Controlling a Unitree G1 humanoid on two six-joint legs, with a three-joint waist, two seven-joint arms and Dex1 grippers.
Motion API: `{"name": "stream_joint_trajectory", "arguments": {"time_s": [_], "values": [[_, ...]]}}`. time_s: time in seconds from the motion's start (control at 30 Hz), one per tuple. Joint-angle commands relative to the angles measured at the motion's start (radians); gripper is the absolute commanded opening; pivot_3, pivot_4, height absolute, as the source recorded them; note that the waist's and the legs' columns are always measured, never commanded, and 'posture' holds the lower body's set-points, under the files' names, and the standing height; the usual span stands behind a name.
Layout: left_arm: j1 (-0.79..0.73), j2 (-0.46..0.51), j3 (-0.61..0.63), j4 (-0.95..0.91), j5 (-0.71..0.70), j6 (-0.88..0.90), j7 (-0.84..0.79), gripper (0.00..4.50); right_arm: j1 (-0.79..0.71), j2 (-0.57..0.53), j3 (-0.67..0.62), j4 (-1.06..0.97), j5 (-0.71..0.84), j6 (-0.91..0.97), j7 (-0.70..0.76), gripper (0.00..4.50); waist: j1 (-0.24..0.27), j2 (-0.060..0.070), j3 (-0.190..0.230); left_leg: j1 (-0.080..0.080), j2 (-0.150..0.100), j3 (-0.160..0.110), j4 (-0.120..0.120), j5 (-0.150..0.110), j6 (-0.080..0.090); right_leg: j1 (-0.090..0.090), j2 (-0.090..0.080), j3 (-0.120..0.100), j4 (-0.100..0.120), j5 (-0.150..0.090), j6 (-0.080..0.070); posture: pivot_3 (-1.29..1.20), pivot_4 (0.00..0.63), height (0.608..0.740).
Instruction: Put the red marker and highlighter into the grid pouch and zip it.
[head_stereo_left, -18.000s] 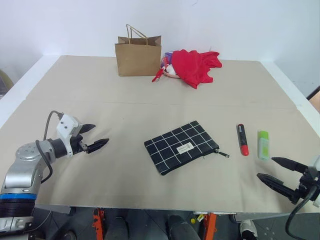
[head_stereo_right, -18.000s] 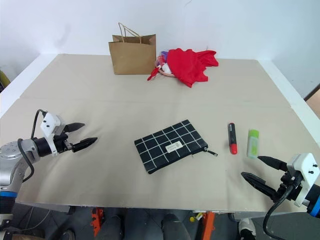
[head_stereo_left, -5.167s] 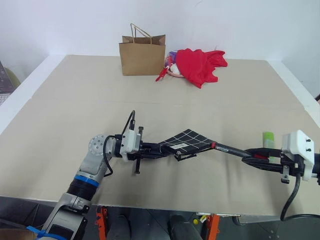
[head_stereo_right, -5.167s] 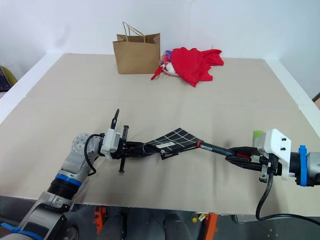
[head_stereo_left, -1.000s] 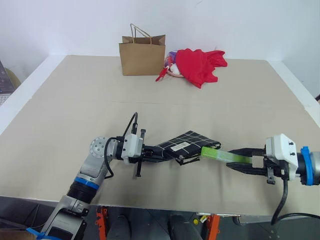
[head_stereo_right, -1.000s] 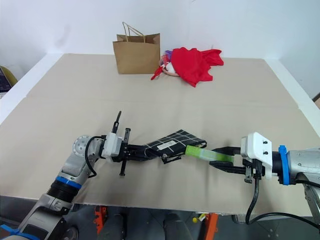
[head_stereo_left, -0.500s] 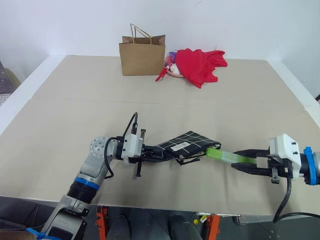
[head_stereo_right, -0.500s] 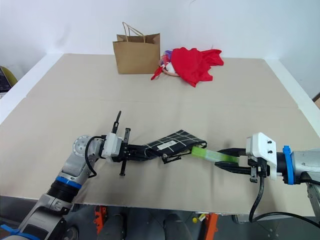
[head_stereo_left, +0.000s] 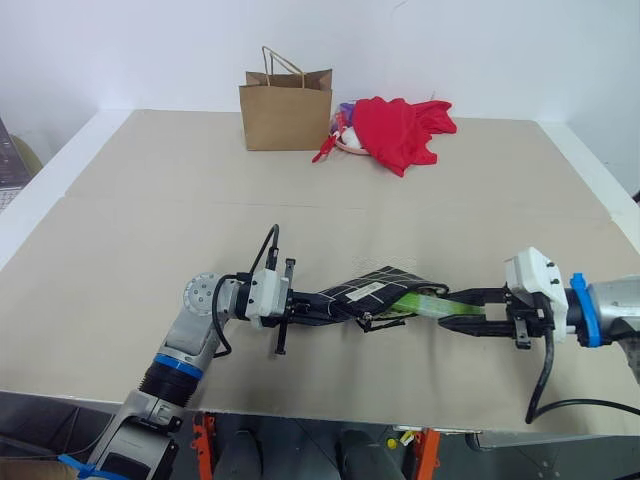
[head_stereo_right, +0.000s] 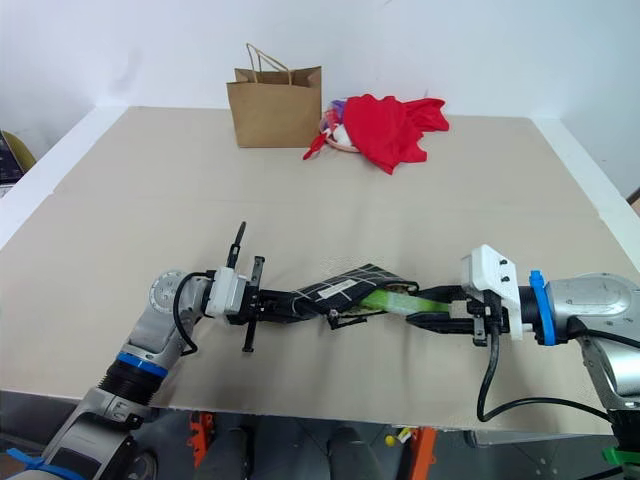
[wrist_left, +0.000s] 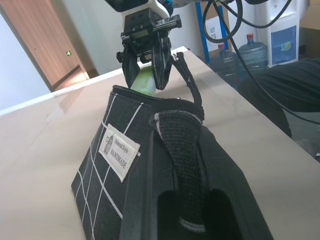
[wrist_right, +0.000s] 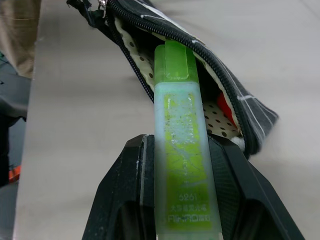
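The grid pouch (head_stereo_left: 368, 292) is lifted a little off the table. My left gripper (head_stereo_left: 322, 303) is shut on its left end, and its fingers (wrist_left: 184, 165) clamp the fabric. The pouch's zipper mouth (wrist_right: 150, 30) gapes open toward the right. My right gripper (head_stereo_right: 426, 309) is shut on the lime-green highlighter (wrist_right: 184, 130), whose cap end sits just inside the mouth. Inside the pouch, the red end of the red marker (wrist_right: 226, 106) shows against the dotted lining. The zipper pull (head_stereo_right: 338, 321) dangles below the pouch.
A brown paper bag (head_stereo_left: 285, 108) and a red cloth (head_stereo_left: 402, 130) sit at the table's far edge, well away from both arms. The near table edge (head_stereo_left: 330, 405) runs just below the grippers.
My right gripper has moved left with the highlighter after a small pull-back, and its cap end now pokes into the pouch's mouth. The left gripper has moved right and lifted the pouch.
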Motion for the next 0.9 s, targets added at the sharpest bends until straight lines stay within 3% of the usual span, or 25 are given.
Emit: {"name": "stream_joint_trajectory", "arguments": {"time_s": [0.03,0.53,0.6,0.63,0.7,0.73,0.77,0.9], "values": [[-0.016,-0.001,0.004,-0.011,-0.004,-0.013,0.001,0.00,-0.053,-0.017,0.027,-0.042,0.014,0.030,0.009,1.11,0.000,0.000,0.000,0.000,0.000,0.000,0.000,0.000,0.000,0.000,0.000,0.000,0.000,0.000,0.000,0.00,0.150,0.740],[-0.002,-0.004,-0.002,-0.029,-0.002,-0.009,0.010,0.00,-0.194,0.006,0.130,-0.077,0.028,0.099,0.010,1.11,0.000,0.000,0.000,0.000,0.000,0.000,0.000,0.000,0.000,0.000,0.000,0.000,0.000,0.000,0.000,0.00,0.150,0.740],[-0.002,-0.004,-0.002,-0.031,-0.003,-0.008,0.011,0.00,-0.190,0.005,0.125,-0.081,0.026,0.094,0.012,2.19,0.000,0.000,0.000,0.000,0.000,0.000,0.000,0.000,0.000,0.000,0.000,0.000,0.000,0.000,0.000,0.00,0.150,0.740],[-0.001,-0.004,-0.002,-0.031,-0.003,-0.008,0.011,0.00,-0.185,0.004,0.121,-0.086,0.029,0.092,0.014,2.47,0.000,0.000,0.000,0.000,0.000,0.000,0.000,0.000,0.000,0.000,0.000,0.000,0.000,0.000,0.000,0.00,0.150,0.740],[0.000,-0.003,-0.002,-0.032,-0.003,-0.007,0.011,0.00,-0.172,0.005,0.114,-0.095,0.031,0.084,0.011,3.69,0.000,0.000,0.000,0.000,0.000,0.000,0.000,0.000,0.000,0.000,0.000,0.000,0.000,0.000,0.000,0.00,0.150,0.740],[0.000,-0.003,-0.002,-0.032,-0.004,-0.006,0.012,0.00,-0.164,0.010,0.108,-0.099,0.029,0.071,0.006,3.80,0.000,0.000,0.000,0.000,0.000,0.000,0.000,0.000,0.000,0.000,0.000,0.000,0.000,0.000,0.000,0.00,0.150,0.740],[0.000,-0.002,-0.002,-0.032,-0.004,-0.006,0.012,0.00,-0.156,0.013,0.103,-0.101,0.026,0.060,0.001,4.35,0.000,0.000,0.000,0.000,0.000,0.000,0.000,0.000,0.000,0.000,0.000,0.000,0.000,0.000,0.000,0.00,0.150,0.740],[0.000,0.000,-0.003,-0.032,-0.005,-0.003,0.013,0.00,-0.112,0.027,0.069,-0.106,0.028,0.004,-0.003,4.43,0.000,0.000,0.000,0.000,0.000,0.000,0.000,0.000,0.000,0.000,0.000,0.000,0.000,0.000,0.000,0.00,0.150,0.740]]}}
